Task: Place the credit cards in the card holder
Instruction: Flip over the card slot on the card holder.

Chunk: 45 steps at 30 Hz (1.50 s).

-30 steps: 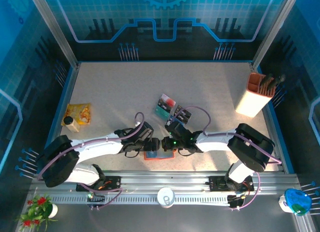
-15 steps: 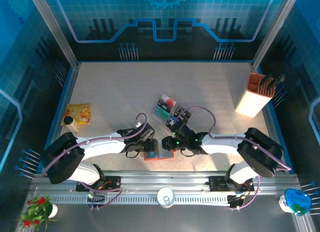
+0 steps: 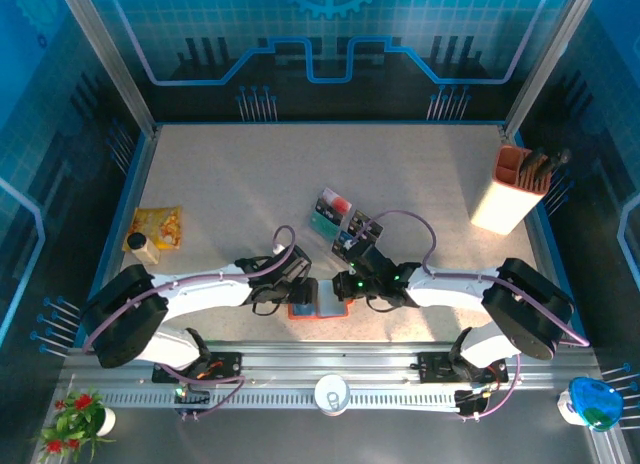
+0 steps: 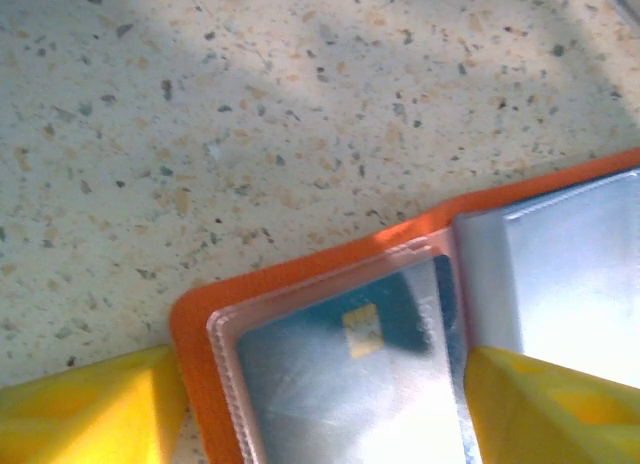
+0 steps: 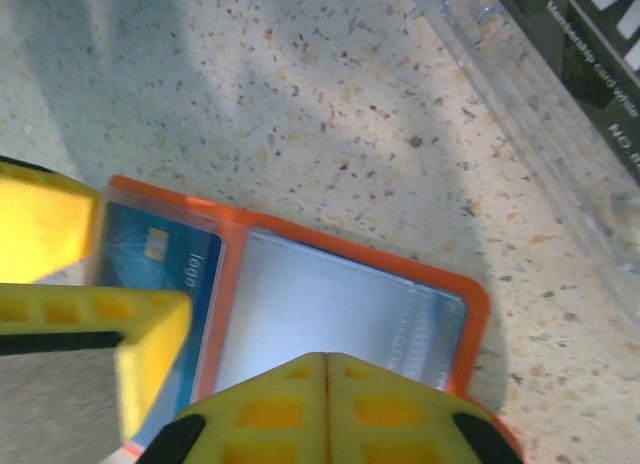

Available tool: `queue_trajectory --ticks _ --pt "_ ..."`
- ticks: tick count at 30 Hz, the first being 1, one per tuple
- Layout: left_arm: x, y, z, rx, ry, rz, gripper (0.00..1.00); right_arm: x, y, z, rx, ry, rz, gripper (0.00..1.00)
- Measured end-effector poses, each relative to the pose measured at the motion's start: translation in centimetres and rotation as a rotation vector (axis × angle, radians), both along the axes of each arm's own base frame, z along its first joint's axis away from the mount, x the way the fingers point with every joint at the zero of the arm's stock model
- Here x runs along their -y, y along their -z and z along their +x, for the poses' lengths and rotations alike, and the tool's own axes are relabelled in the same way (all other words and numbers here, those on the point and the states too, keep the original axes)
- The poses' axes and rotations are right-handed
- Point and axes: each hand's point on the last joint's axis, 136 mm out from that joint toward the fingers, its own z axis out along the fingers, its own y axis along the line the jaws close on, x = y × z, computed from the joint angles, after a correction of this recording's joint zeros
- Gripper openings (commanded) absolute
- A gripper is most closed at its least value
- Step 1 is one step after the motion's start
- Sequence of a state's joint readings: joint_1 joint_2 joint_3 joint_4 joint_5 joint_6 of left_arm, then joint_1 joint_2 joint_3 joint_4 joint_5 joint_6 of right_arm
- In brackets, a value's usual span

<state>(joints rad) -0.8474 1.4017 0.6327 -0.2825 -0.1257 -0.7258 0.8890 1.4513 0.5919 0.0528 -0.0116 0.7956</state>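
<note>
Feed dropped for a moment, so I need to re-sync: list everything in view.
card holder: one, orange-red, open, near table edge; a blue card in its clear pocket
credit cards: several, black, teal, red-and-white, in clear tray beyond the holder
pen box: one, orange-and-white, far right
snack packet: one, yellow, left edge
cup: one, white, front rail
plant: one, red-flowered, near-left corner
left gripper: one, yellow fingers, open over the carded half
right gripper: one, yellow fingers, shut over the other half
</note>
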Motion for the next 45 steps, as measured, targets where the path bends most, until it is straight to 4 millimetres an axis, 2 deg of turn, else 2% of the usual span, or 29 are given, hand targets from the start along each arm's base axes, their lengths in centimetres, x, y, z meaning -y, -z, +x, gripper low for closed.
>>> queue_trajectory --ticks 4,8,12,23,33,43,45 --pt "0.1 -1.4 0.1 0.022 -0.001 -0.027 0.76 0.4 0.3 -0.2 -0.001 -0.012 -0.025 0.01" --pt "1.2 -4.0 0.6 0.071 0.004 -0.093 0.76 0.5 0.4 -0.3 0.0 -0.021 -0.034 0.0" --pt "2.3 -4.9 0.3 0.083 0.029 -0.122 0.75 0.4 0.3 -0.2 0.005 -0.027 -0.034 0.0" --pt "2.7 -2.2 -0.9 0.017 0.048 -0.058 0.75 -0.1 1.9 -0.3 -0.039 -0.042 -0.042 0.0" --pt "2.4 -1.1 -0.8 0.004 0.043 -0.022 0.74 -1.5 1.7 -0.1 -0.044 -0.059 0.014 0.0" --pt "1.7 0.2 -0.6 0.011 0.045 0.044 0.62 -1.7 1.6 0.0 -0.048 -0.048 0.026 0.0" --pt "1.6 0.3 -0.6 0.014 0.047 0.052 0.61 -1.7 1.6 0.0 -0.047 -0.048 0.027 0.06"
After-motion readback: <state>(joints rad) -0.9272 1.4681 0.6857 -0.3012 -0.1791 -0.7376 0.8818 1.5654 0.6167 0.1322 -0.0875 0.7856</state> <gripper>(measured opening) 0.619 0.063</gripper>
